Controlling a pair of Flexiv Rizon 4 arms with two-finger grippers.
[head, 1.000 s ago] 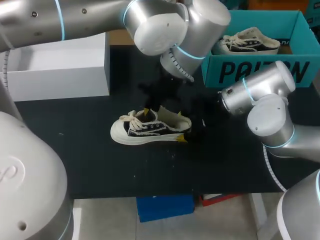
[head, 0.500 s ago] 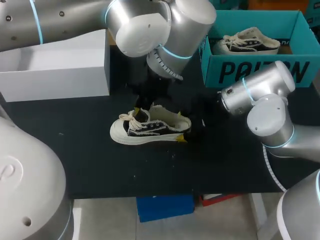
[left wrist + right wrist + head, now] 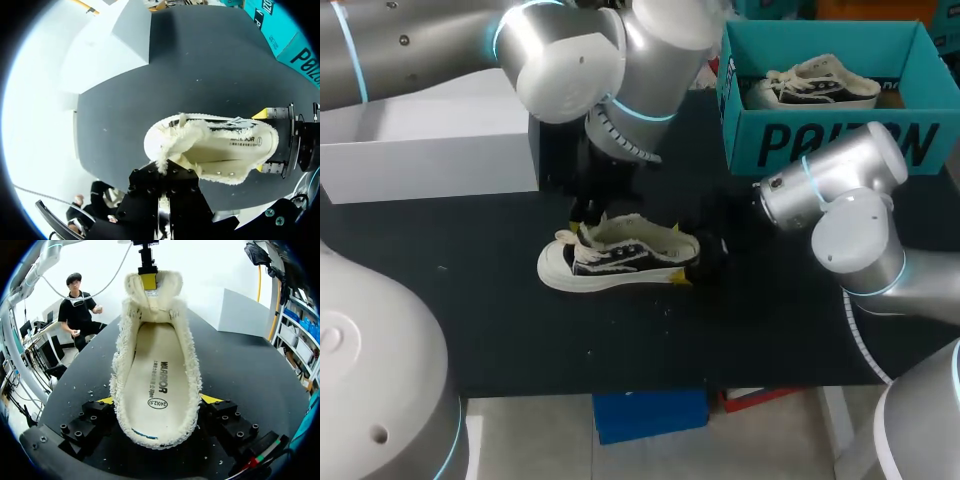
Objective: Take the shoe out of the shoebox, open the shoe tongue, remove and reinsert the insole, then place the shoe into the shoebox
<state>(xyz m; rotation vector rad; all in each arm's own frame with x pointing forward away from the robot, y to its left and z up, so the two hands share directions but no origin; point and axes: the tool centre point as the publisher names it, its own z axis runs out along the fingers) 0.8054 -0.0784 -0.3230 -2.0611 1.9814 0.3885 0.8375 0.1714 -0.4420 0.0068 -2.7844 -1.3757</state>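
A black-and-cream low-top sneaker (image 3: 620, 262) stands upright on its sole on a black table (image 3: 520, 330). It is outside the teal shoebox (image 3: 820, 145), nearer the robot than the box and off to the box's left. Its heel is the end closer to the shoebox and its toe points away from it.

The right gripper (image 3: 159, 400) is clamped on the sneaker's heel, with one yellow-tipped finger pressed against each side.

The left arm reaches down from the side away from the shoebox. The left gripper (image 3: 582, 232) is at the lace end of the sneaker, with its fingers closed on the frayed top edge of the tongue (image 3: 150, 300). The tongue is lifted up and away from the shoe's opening. This leaves the opening wide, and the cream insole (image 3: 157, 385) lies flat inside.

A second, matching sneaker (image 3: 815, 85) lies inside the shoebox. A white box (image 3: 430, 150) sits well apart from the shoebox, to its left along the table's far side.
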